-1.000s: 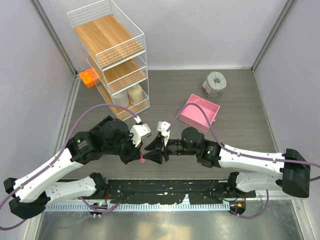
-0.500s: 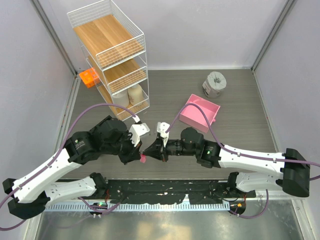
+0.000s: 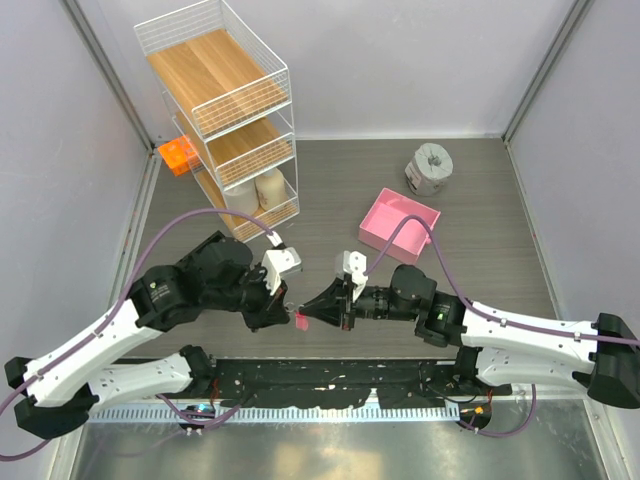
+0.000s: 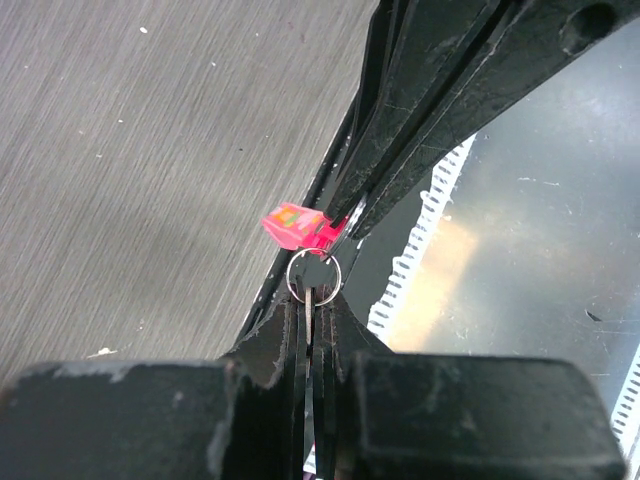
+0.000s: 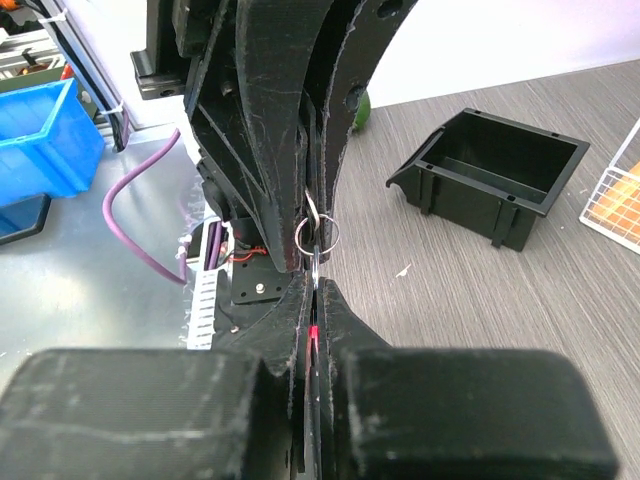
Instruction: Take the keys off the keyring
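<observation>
My two grippers meet tip to tip high over the near table edge. The left gripper (image 3: 283,311) (image 4: 312,300) is shut on a thin metal key blade (image 4: 310,298) that hangs in a small silver split ring (image 4: 314,277) (image 5: 316,236). The right gripper (image 3: 313,318) (image 5: 314,285) is shut on the pink-red keyring tag (image 3: 299,318) (image 4: 295,226). A sliver of the tag (image 5: 314,330) shows between the right jaws. The tag's end sticks out sideways beside the right fingertips. The key's head is hidden inside the left jaws.
A square pink tray (image 3: 418,236) lies behind the right arm. A grey roll (image 3: 430,168) stands at the back right. A white wire rack (image 3: 225,110) with an orange box (image 3: 178,155) stands at the back left. A black bin (image 5: 490,180) sits on the table.
Both grippers, now joined at the tag and ring, have shifted a little to the right. The right wrist has drawn back to the right, uncovering more of the pink tray.
</observation>
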{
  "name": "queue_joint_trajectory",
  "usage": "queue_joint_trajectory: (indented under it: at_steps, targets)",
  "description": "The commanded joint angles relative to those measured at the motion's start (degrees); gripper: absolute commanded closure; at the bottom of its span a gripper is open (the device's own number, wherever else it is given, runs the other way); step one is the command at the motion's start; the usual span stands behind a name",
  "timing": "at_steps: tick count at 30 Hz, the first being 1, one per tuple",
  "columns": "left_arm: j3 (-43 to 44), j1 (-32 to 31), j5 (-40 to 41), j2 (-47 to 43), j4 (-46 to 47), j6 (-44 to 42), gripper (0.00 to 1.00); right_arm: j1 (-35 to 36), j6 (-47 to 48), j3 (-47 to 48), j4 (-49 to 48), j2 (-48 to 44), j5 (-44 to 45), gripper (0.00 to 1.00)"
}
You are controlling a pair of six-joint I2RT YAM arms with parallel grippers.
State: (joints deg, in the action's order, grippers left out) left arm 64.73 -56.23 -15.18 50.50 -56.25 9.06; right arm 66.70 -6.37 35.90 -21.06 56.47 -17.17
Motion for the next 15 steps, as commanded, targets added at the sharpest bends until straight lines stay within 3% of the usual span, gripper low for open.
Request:
queue_joint_trajectory:
  at_steps: [1,15]
  targets:
    - [-2.1,0.3,-2.1,-2.0,1.9,0.4,1.00,0.1,-1.3,-0.8,-2.3,-1.4,-1.4,0.95]
    - [-6.9,0.3,-5.9,-1.8,7.1,0.8,1.00,0.1,-4.3,-3.6,-7.1,-4.8,-1.1,0.95]
